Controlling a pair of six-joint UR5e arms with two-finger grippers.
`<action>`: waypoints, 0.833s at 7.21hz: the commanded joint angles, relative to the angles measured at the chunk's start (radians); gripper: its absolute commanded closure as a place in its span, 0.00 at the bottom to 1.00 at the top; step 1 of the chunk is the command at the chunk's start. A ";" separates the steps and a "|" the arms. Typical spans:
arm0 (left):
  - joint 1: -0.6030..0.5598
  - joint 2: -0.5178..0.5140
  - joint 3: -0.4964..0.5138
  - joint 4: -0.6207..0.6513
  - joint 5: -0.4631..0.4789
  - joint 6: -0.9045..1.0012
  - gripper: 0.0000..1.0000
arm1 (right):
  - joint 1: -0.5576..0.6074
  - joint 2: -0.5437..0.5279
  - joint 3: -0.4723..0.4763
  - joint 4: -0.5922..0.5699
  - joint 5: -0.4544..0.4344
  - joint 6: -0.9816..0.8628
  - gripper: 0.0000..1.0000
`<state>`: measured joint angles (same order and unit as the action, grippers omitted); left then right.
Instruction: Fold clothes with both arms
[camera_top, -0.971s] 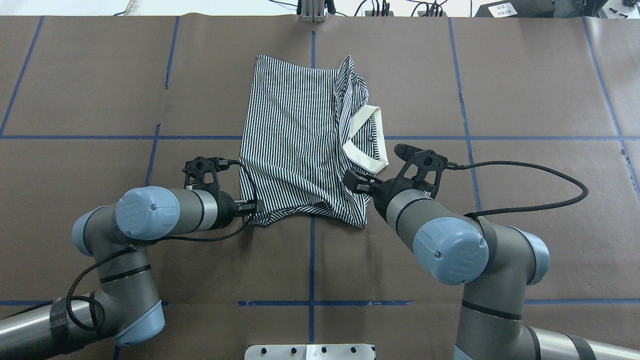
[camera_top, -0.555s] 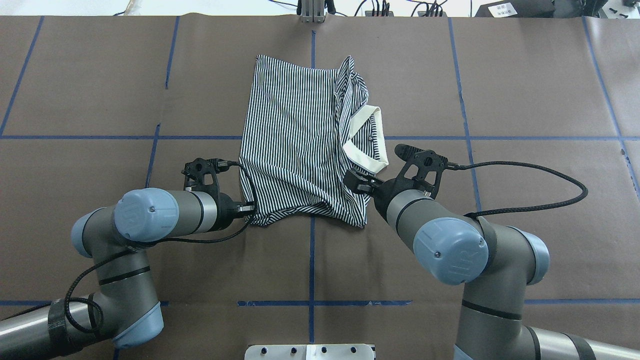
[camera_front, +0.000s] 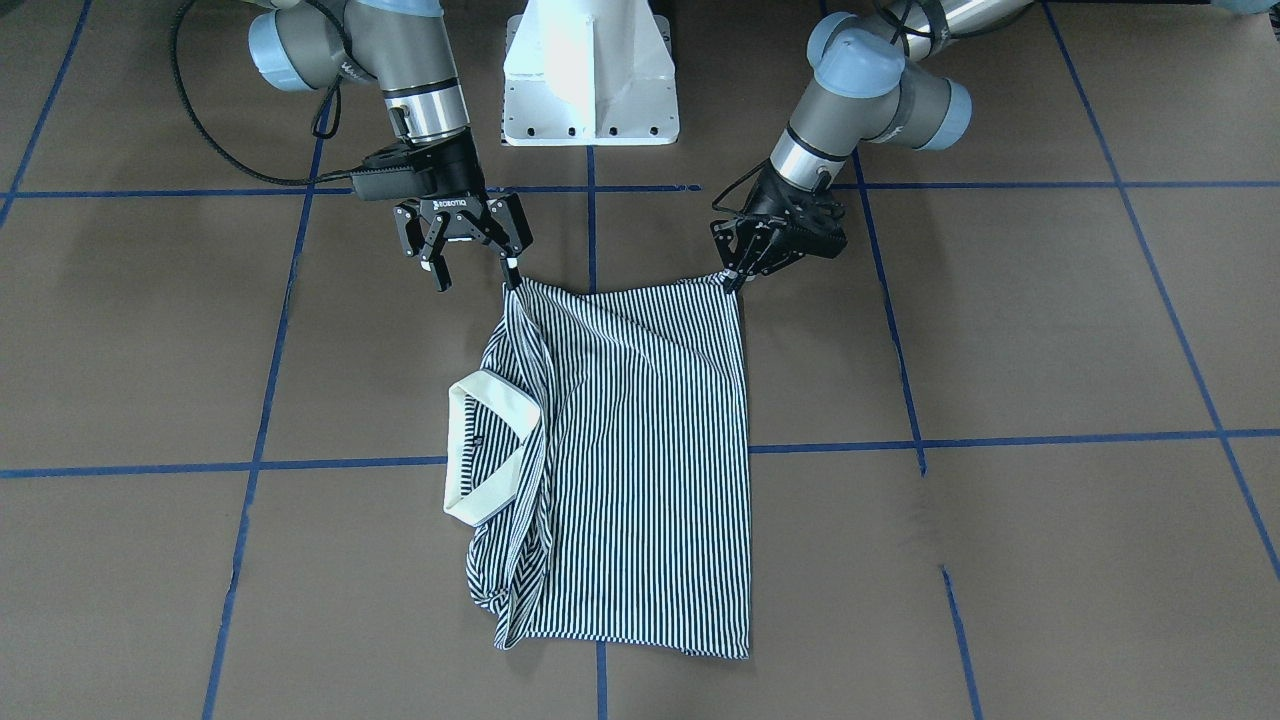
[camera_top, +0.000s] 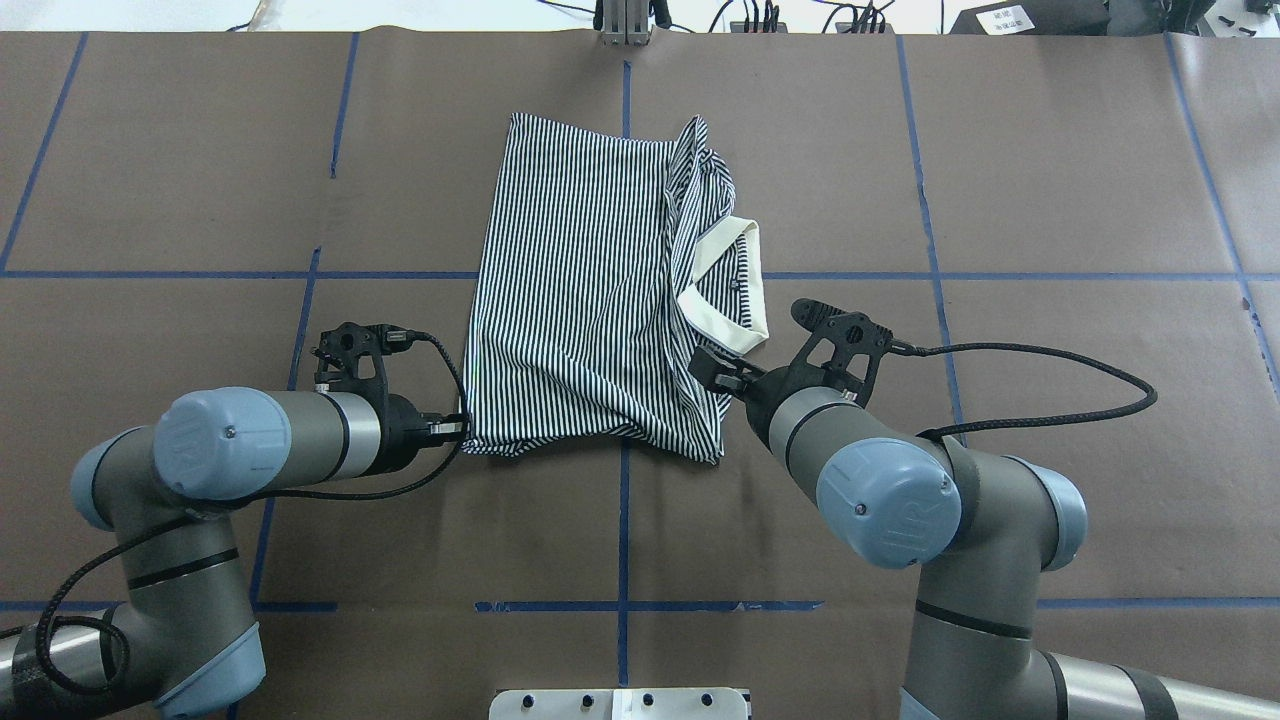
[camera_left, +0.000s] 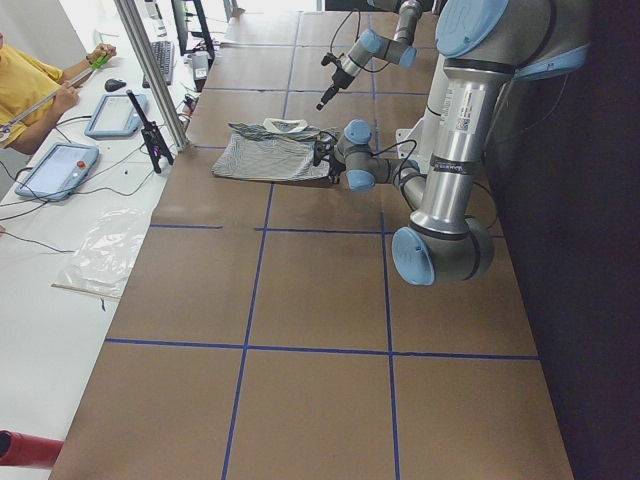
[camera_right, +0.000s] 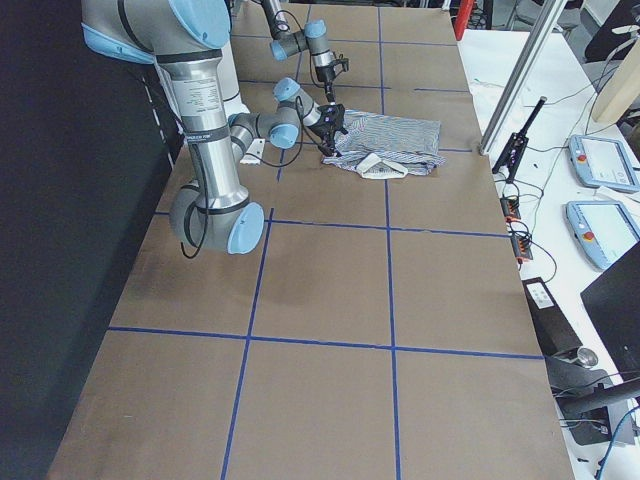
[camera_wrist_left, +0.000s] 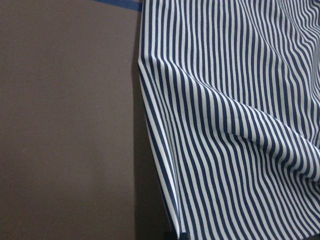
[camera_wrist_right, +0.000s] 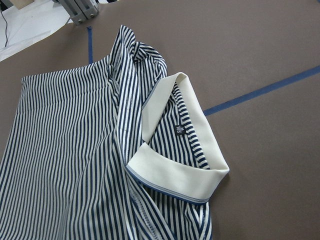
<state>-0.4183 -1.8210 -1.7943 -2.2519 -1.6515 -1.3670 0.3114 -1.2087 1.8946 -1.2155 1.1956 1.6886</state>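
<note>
The striped polo shirt (camera_top: 580, 300) lies folded lengthwise in the middle of the table, its cream collar (camera_top: 725, 300) on the robot's right side. My left gripper (camera_top: 455, 428) is shut on the shirt's near left corner and holds the near hem taut; in the front view this gripper (camera_front: 735, 277) pinches that corner. My right gripper (camera_front: 475, 278) is open at the near right corner, with one fingertip (camera_front: 511, 277) at the cloth's edge. The right wrist view shows the collar (camera_wrist_right: 175, 170) just ahead. The left wrist view shows striped cloth (camera_wrist_left: 225, 125).
The brown table cover (camera_top: 1050, 200) carries blue tape lines. The white pedestal base (camera_front: 590, 80) stands between the arms. A metal post (camera_top: 625, 25) stands at the far edge. A black cable (camera_top: 1050, 350) loops to the right. An operator (camera_left: 25, 85) sits beyond the far edge.
My left arm has pulled back to the left with the shirt's near left corner, drawing the near hem wider and flatter. The collar shifted slightly. The right gripper moved a little toward the robot.
</note>
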 joint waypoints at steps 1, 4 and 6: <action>0.003 0.022 -0.014 0.000 0.002 0.008 1.00 | -0.014 0.033 -0.058 -0.002 0.004 0.115 0.14; 0.004 0.020 -0.016 0.000 0.005 0.006 1.00 | -0.018 0.113 -0.143 -0.022 0.050 0.238 0.18; 0.006 0.020 -0.014 0.000 0.007 0.006 1.00 | -0.024 0.188 -0.143 -0.204 0.093 0.307 0.22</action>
<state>-0.4136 -1.8008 -1.8098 -2.2519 -1.6451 -1.3605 0.2911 -1.0576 1.7541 -1.3290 1.2671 1.9583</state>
